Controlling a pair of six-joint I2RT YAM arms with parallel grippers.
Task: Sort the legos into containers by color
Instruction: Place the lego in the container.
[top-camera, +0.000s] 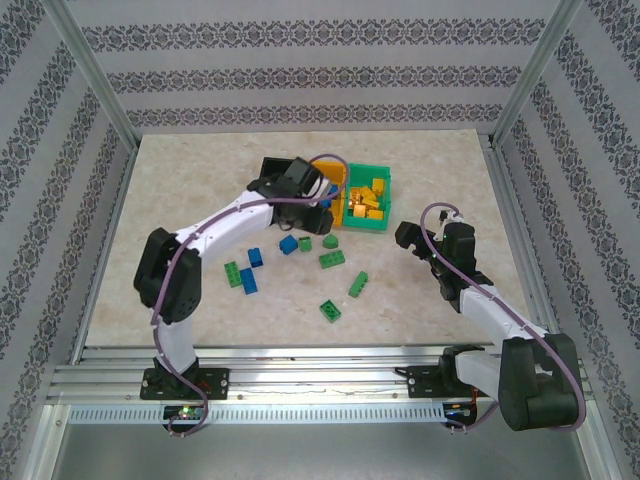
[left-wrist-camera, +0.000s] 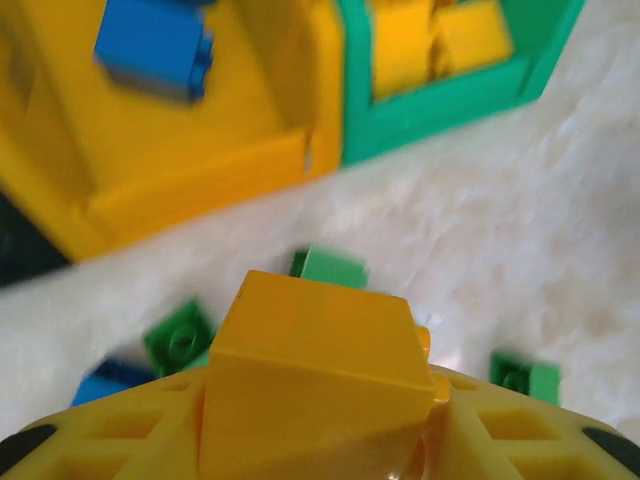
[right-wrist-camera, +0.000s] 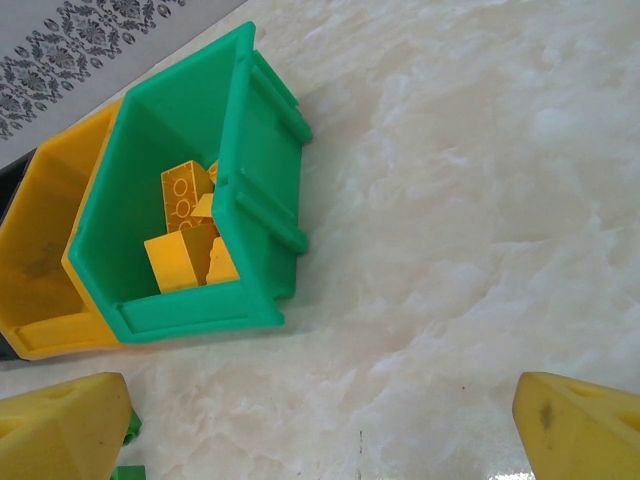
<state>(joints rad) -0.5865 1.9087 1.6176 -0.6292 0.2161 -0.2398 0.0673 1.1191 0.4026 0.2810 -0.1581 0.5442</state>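
Note:
A yellow-orange lego (left-wrist-camera: 315, 350) is pinched in my left gripper (left-wrist-camera: 315, 410), which is shut on it just in front of the containers (top-camera: 318, 212). The orange-yellow container (left-wrist-camera: 190, 180) holds a blue lego (left-wrist-camera: 155, 45). The green container (left-wrist-camera: 440, 105) (right-wrist-camera: 190, 312) holds several yellow legos (right-wrist-camera: 185, 240). The black container (top-camera: 272, 168) is partly hidden behind my left arm. Loose green legos (top-camera: 332, 260) and blue legos (top-camera: 256, 258) lie on the table. My right gripper (right-wrist-camera: 320, 440) stands open over bare table, right of the green container (top-camera: 408, 238).
The marble-patterned tabletop (top-camera: 200, 180) is framed by aluminium posts and patterned walls. Loose legos spread from the containers toward the near middle, with a green one (top-camera: 330, 311) nearest the front. Bare table lies to the far left and right.

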